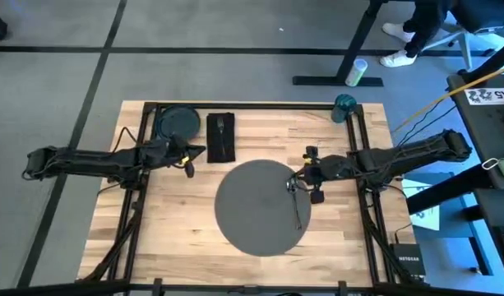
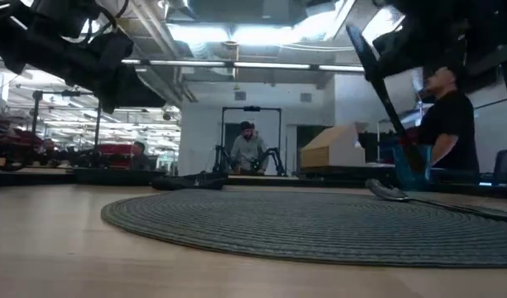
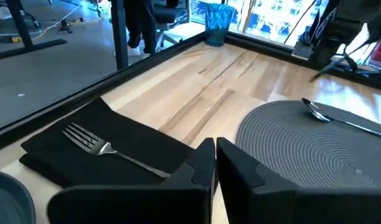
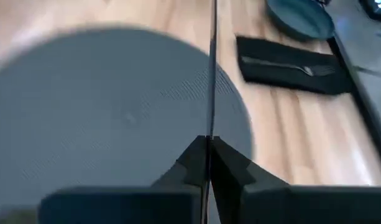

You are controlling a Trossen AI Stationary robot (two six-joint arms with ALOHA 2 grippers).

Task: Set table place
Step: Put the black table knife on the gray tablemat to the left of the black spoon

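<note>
Right gripper (image 4: 208, 144), fingers clamped on a thin upright knife (image 4: 212, 68), hangs over the right edge of the large round dark-grey woven placemat (image 1: 260, 205) at the centre of the pale wooden table (image 1: 260, 131); a silver spoon (image 3: 316, 111) lies on the mat. Left gripper (image 3: 215, 154), fingers together, waits beside the black napkin (image 1: 221, 136).

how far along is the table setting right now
Early. Done: the placemat lies mid-table with a spoon on its right side. In hand: the right claw is shut on a thin utensil over the mat. Left: the plate, and the napkin with its fork, sit at the far edge by the left claw.
</note>
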